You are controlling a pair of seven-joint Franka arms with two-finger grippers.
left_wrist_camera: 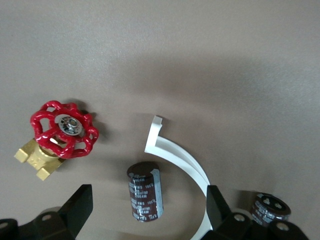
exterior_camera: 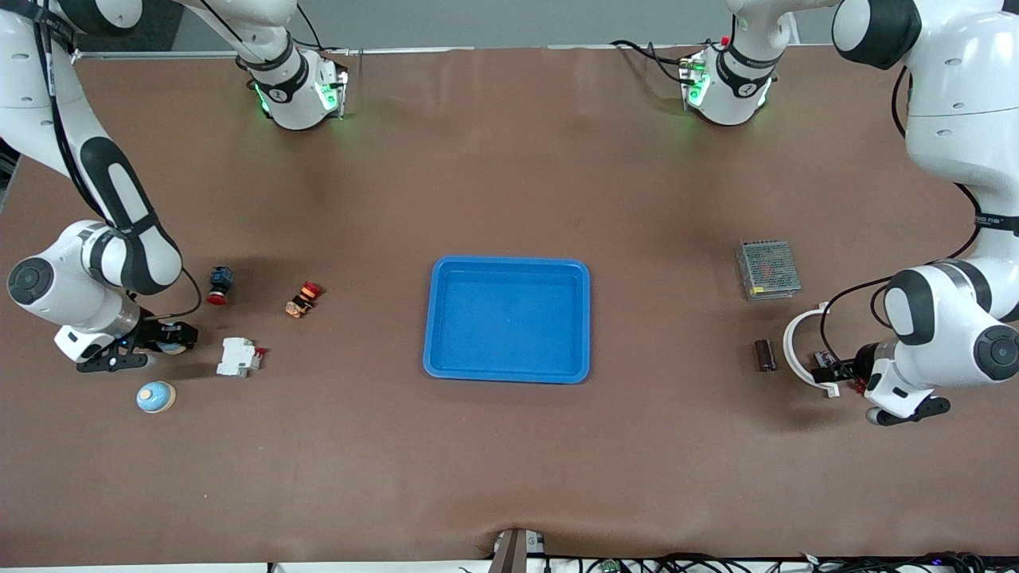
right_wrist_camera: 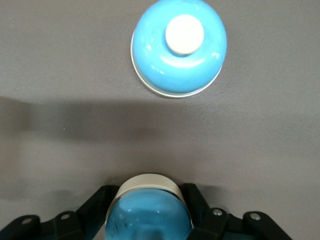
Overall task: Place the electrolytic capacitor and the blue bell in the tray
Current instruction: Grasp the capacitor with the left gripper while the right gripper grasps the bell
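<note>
free blue bell sits nearest the camera at the right arm's end, upright on the mat. just above it, the right gripper is closing around a second blue bell, down at table level beside a white circuit breaker. farther up: two red-capped push buttons.

blue tray mid-table, nothing in it.

left gripper is low over the electrolytic capacitor, fingers wide apart and straddling it; a white curved strip, a red-handled brass valve and a second capacitor lie close. meshed power supply farther up.

judgement: bell looks squarely between the fingers; lift straight before carrying. left should close across the capacitor's round body, clear of the strip.
</note>
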